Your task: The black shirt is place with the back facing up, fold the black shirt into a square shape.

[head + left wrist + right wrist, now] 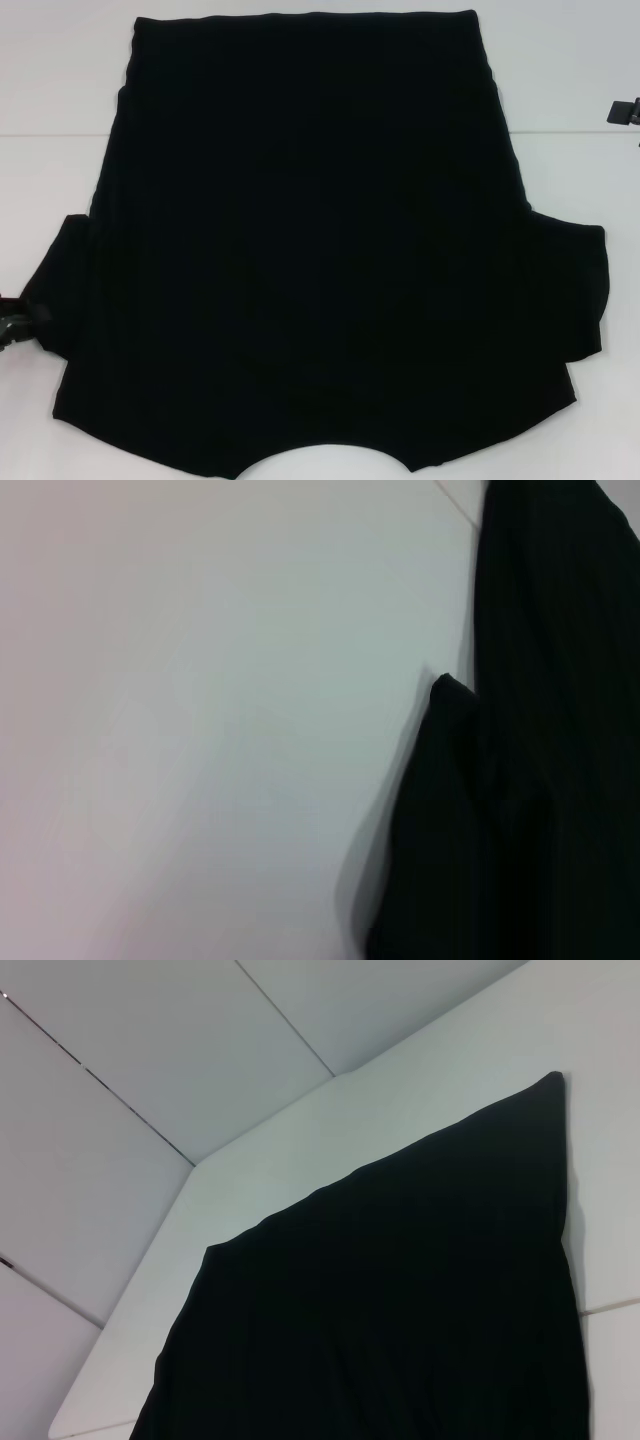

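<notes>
White table [60, 80], black shirt [320, 260] flat.

Readable text: none in any view.
Black shirt [320, 250]: plain black cloth on the upward side, no lettering, label or number showing.
Table [60, 80] around the black shirt: bare white, no marks or signs.
Edges of the black shirt in both wrist views: plain too.
</notes>
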Tool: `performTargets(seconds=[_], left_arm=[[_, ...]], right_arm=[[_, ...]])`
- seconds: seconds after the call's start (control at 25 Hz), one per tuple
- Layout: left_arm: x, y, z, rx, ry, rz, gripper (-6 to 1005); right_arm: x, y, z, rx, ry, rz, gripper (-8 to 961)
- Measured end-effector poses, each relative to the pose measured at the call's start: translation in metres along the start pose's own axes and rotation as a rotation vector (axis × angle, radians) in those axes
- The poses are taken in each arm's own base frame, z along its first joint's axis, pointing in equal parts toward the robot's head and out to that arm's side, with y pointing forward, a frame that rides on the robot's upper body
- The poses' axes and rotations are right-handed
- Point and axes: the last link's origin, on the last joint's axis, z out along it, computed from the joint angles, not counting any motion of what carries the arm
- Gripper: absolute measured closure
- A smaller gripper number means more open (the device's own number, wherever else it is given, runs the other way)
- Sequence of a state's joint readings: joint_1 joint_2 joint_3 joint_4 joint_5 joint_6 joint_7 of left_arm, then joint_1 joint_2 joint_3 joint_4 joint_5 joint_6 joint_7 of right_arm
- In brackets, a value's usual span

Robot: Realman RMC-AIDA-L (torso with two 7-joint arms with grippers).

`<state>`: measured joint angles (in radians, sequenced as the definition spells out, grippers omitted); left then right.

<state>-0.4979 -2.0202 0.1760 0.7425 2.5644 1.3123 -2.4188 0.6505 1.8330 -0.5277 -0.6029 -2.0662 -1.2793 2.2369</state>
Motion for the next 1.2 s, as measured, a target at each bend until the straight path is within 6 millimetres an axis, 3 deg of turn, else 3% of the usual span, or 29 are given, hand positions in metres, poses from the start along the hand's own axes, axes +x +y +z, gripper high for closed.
performTargets(seconds=[1.2], left_arm=[[0.011,0.014,0.017,0.011,0.013,0.049,670]], right_arm=[[-0.002,0.001,0.000,-0.002,-0.007,-0.001,77]])
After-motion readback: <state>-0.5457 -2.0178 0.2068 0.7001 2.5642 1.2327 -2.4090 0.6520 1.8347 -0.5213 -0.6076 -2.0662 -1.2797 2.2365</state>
